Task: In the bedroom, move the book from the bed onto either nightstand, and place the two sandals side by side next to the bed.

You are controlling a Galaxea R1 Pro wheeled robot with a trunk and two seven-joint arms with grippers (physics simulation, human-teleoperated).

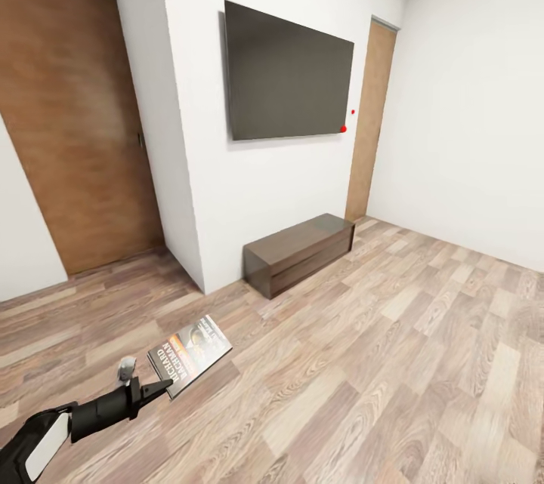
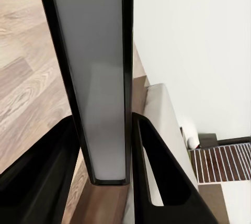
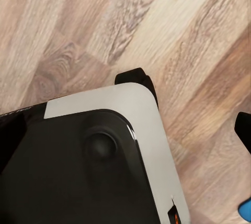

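Left gripper (image 1: 155,391) clamps one book (image 1: 190,353); the cover's white lettering is too small to read. Right gripper is open and empty.

Support surface: light wood-plank floor (image 1: 393,363). Long low dark bench (image 1: 301,251) sits directly on it, back against the white wall, below the wall-mounted screen. Floor in front of the bench carries nothing. Right wrist view: same plank floor (image 3: 78,20) with the robot's base (image 3: 78,166) on it.
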